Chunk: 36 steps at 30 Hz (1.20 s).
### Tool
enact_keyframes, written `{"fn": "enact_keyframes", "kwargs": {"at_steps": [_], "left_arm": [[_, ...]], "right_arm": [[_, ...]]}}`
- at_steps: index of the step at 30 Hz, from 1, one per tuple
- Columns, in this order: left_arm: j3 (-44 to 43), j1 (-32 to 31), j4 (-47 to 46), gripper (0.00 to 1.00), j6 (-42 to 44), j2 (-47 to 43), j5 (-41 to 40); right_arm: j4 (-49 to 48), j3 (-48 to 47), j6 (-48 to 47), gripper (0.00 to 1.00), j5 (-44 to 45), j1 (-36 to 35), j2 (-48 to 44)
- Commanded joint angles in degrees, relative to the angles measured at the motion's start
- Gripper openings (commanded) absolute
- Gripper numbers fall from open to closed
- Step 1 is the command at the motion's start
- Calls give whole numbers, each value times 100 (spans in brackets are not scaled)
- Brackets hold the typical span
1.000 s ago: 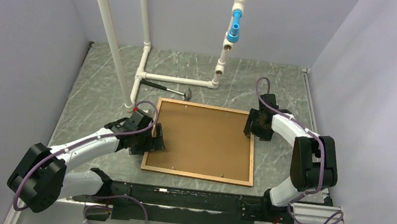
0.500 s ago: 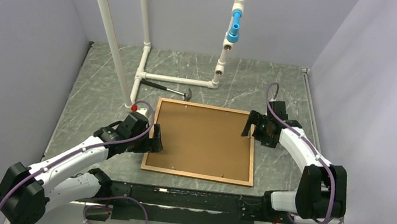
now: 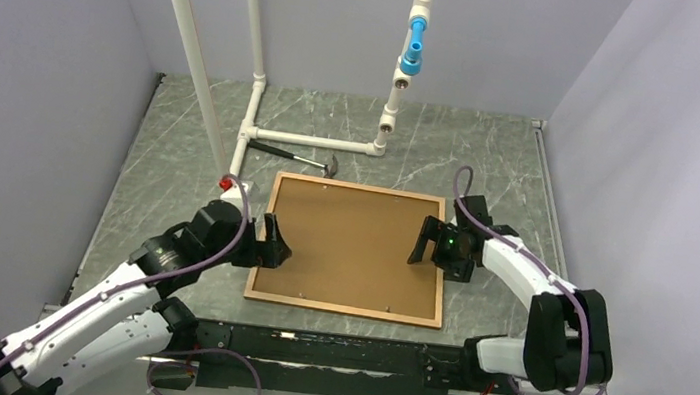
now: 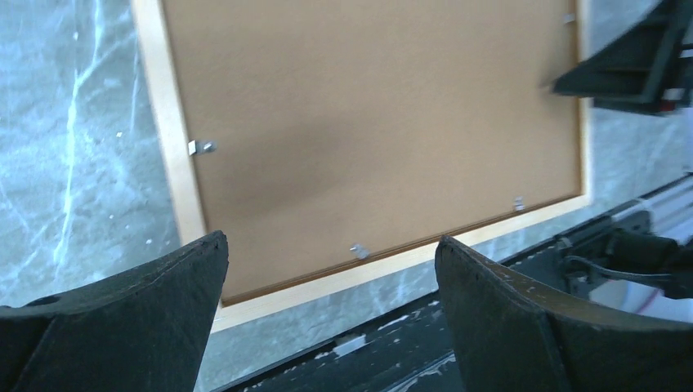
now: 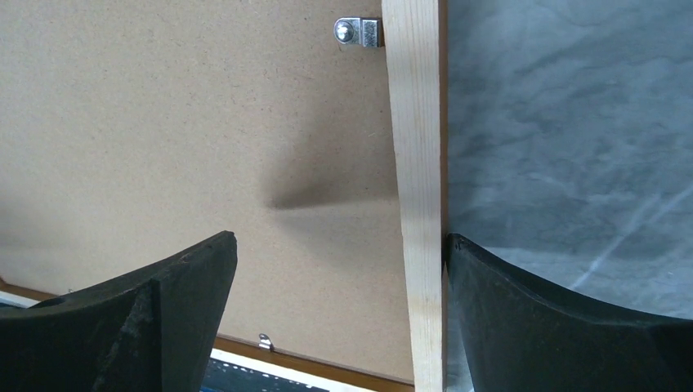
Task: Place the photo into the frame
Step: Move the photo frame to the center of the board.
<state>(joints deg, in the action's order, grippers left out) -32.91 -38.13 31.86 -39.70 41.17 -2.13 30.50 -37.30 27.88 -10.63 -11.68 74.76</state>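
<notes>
Now the frame (image 3: pixel 342 308) lies flat in the middle of the table (image 3: pixel 492 155), back side up, with the brown board (image 3: pixel 350 243) filling it. We cannot see the photo. Our left claw (image 3: pixel 272 241) hangs wide open over the frame's left edge, holding nothing. Our right claw (image 3: pixel 423 244) hangs wide open astride the right edge, holding nothing too. Bare table runs along both side edges. A hammer (image 3: pixel 305 161) and white pipes (image 3: pixel 313 140) sit close to the far edge

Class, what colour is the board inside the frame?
Plain brown board; left wrist view shows it best.
</notes>
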Motion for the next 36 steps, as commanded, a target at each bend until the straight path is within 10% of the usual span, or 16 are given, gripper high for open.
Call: {"fn": "enact_keyframes", "kwargs": {"at_steps": [1, 25, 36], "left_arm": [[-271, -43, -236, 99, 41, -475, 159], [60, -814, -1162, 99, 383, -52, 975], [-15, -1720, -1714, 99, 154, 1078, 817]], "right_arm": [[-327, -557, 418, 100, -148, -404, 355], [672, 270, 910, 99, -30, -1085, -823], [830, 1044, 1074, 59, -125, -1184, -1205]]}}
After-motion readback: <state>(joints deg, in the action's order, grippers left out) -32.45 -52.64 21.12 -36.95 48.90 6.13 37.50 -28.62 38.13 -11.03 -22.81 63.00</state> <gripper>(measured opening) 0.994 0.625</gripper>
